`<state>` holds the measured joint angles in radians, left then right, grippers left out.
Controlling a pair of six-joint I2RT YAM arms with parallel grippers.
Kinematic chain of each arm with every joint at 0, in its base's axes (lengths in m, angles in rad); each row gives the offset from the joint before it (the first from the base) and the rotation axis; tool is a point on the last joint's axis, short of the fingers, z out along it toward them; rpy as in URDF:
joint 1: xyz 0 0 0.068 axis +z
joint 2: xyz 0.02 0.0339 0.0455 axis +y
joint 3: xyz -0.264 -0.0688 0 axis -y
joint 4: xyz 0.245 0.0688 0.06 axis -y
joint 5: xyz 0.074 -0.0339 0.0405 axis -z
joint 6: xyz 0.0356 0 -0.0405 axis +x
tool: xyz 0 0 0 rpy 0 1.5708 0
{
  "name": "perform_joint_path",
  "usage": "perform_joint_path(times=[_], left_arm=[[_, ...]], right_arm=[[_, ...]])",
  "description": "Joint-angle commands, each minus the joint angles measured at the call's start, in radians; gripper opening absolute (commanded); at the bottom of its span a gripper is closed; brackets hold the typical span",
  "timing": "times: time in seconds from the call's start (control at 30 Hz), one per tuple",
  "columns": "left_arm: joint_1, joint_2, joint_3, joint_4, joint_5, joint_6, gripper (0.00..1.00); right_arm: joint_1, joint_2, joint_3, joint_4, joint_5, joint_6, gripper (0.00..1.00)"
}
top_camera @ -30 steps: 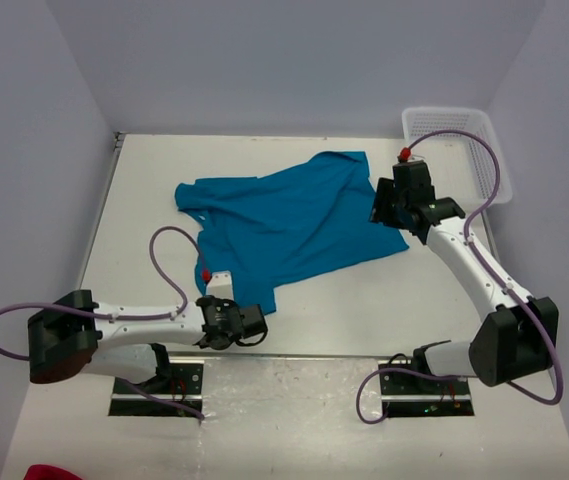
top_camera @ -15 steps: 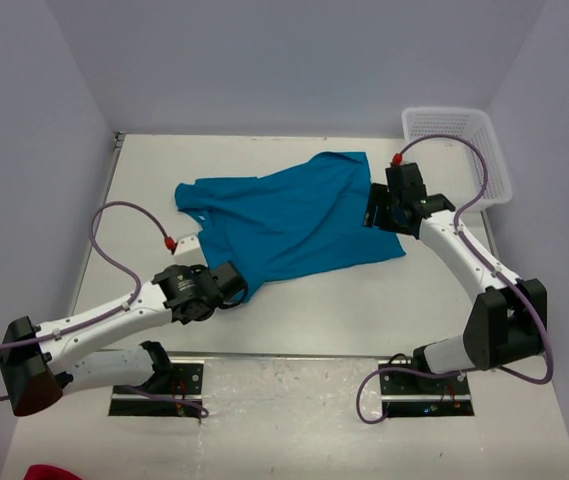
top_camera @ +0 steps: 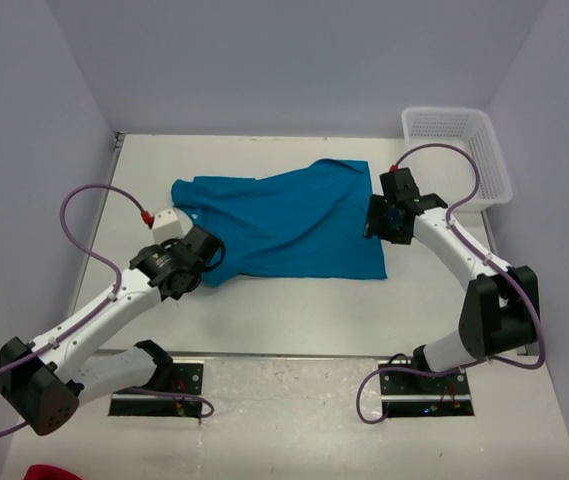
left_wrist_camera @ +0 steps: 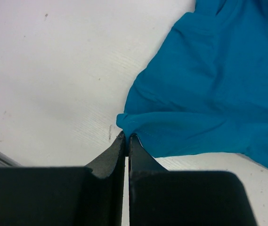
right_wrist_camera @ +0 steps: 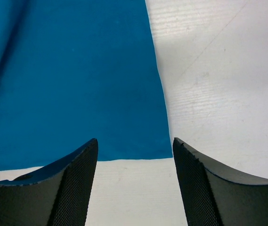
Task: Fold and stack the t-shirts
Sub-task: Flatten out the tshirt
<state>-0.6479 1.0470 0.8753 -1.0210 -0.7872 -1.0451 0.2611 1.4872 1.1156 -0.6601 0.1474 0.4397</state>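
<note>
One teal-blue t-shirt (top_camera: 284,225) lies spread and wrinkled across the middle of the white table. My left gripper (top_camera: 210,262) is at the shirt's lower left corner. In the left wrist view it (left_wrist_camera: 126,137) is shut, pinching a bunched tip of the t-shirt (left_wrist_camera: 209,94) well above the tabletop. My right gripper (top_camera: 373,222) hovers over the shirt's right edge. In the right wrist view it (right_wrist_camera: 134,143) is open, nothing between its fingers, with the flat corner of the t-shirt (right_wrist_camera: 77,84) below.
A white mesh basket (top_camera: 461,150) stands at the table's back right corner. A bit of red cloth (top_camera: 49,472) shows at the bottom left, off the table. Grey walls close in the table on three sides.
My left arm has swung from the front edge up and to the left, dragging the pinched shirt corner with it. The shirt's lower edge now lies straighter. The right gripper shifted slightly toward me.
</note>
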Motion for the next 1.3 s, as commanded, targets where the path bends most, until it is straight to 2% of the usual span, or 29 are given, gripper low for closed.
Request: perform_joint_path(times=[0.0,0.1,0.23,0.47,0.97,1.27], left_arm=[[0.021,0.031,0.021,0.105,-0.011,0.103,0.0],[0.022,0.051,0.021,0.131,-0.006,0.129,0.0],[0.03,0.059,0.019,0.171,-0.012,0.157,0.0],[0.045,0.036,0.008,0.182,-0.006,0.16,0.0],[0.082,-0.036,0.025,0.016,-0.116,-0.01,0.0],[0.114,-0.054,0.042,-0.039,-0.139,-0.029,0.0]], right_arm=[[0.001,0.034,-0.01,-0.049,0.031,0.028,0.62],[0.001,0.036,-0.043,-0.046,-0.006,0.037,0.59],[0.003,0.008,-0.108,-0.001,-0.049,0.076,0.63],[0.003,-0.021,-0.158,0.028,-0.06,0.125,0.64],[0.018,0.019,-0.235,0.099,-0.088,0.142,0.64],[0.062,0.064,-0.223,0.116,-0.101,0.151,0.63]])
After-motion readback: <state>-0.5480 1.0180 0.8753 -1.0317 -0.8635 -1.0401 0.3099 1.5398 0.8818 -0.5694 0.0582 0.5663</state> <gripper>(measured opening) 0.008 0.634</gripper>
